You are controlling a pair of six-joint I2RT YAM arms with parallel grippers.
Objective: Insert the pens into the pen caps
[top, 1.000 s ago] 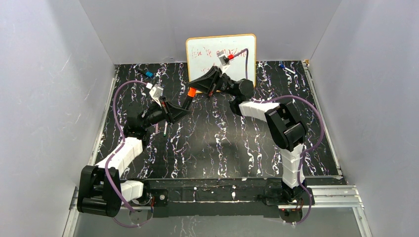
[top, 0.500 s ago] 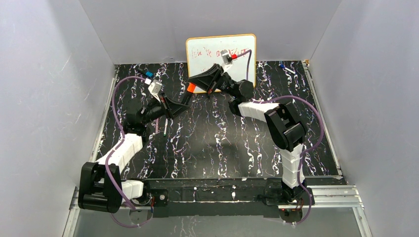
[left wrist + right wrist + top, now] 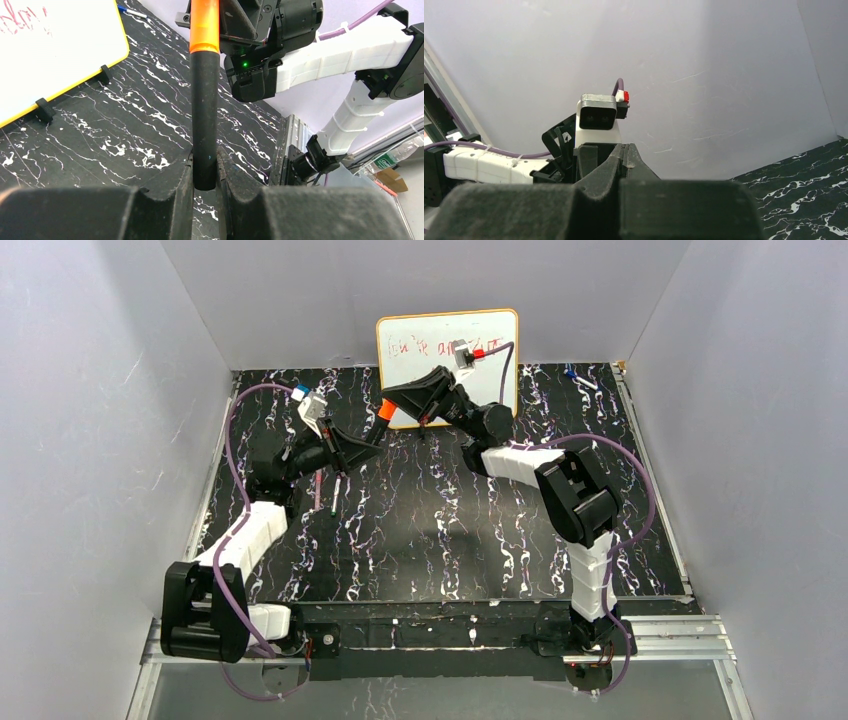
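My left gripper (image 3: 362, 448) is shut on the butt of the thick black marker (image 3: 205, 125), held in the air in front of the whiteboard. Its orange end (image 3: 384, 412) points up and away and shows large in the left wrist view (image 3: 204, 25). My right gripper (image 3: 392, 400) is right at that orange end, and in its own view the jaws stand pressed together (image 3: 626, 150). That view hides the orange end behind the fingertips. Two slim pens (image 3: 335, 490) lie on the mat below my left gripper. No loose caps show.
A whiteboard (image 3: 447, 350) with red scribbles leans on the back wall, just behind both grippers. A blue-tipped pen (image 3: 577, 375) lies at the back right corner of the black marbled mat (image 3: 450, 530). Grey walls close in on three sides.
Both grippers have moved toward the back wall together. The orange end has risen in the top view with them. The left wrist has risen a little.
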